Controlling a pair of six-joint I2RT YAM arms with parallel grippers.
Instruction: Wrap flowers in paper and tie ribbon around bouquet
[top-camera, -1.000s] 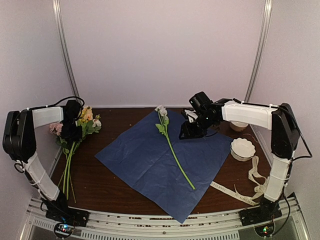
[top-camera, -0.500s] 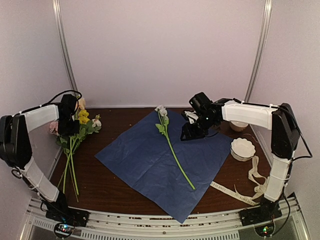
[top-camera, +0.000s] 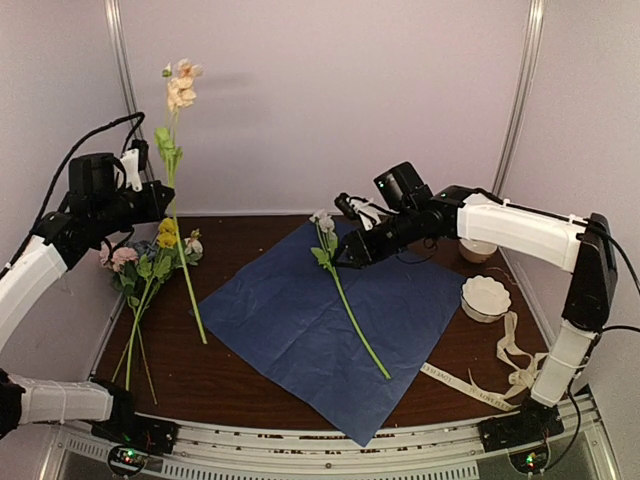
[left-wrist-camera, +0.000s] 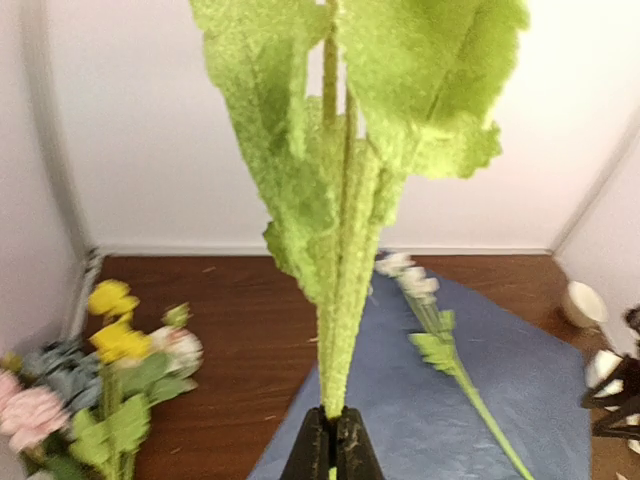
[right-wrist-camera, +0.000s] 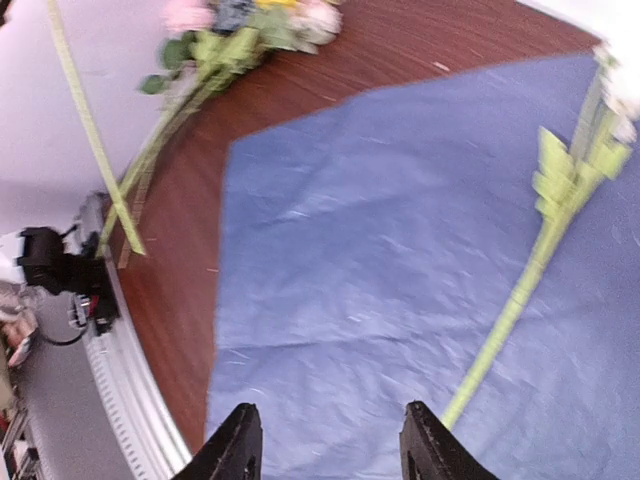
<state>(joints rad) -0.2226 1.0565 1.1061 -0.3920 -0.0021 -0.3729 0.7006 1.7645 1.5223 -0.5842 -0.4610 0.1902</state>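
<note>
The flowers (top-camera: 150, 262) lie in a bunch at the left side of the tabletop (top-camera: 240, 250), blooms toward the far wall, stems toward me. One peach-bloomed stem (top-camera: 172, 160) stands nearly upright above them, pinched in my left tool (top-camera: 152, 203), whose jaws are pressed together on it just under the leaves. Its lower end hangs beside the paper's left corner, and I cannot tell whether it touches the wood. The paper (top-camera: 300, 330) lies flat, dark face up, with a white-bloomed stem (top-camera: 345, 300) lying across it. My right tool (top-camera: 345, 255) hovers over the paper's far part, jaws spread and holding nothing. The ribbon (top-camera: 505, 365) lies loose at the right, near a white bowl (top-camera: 485, 297).
</note>
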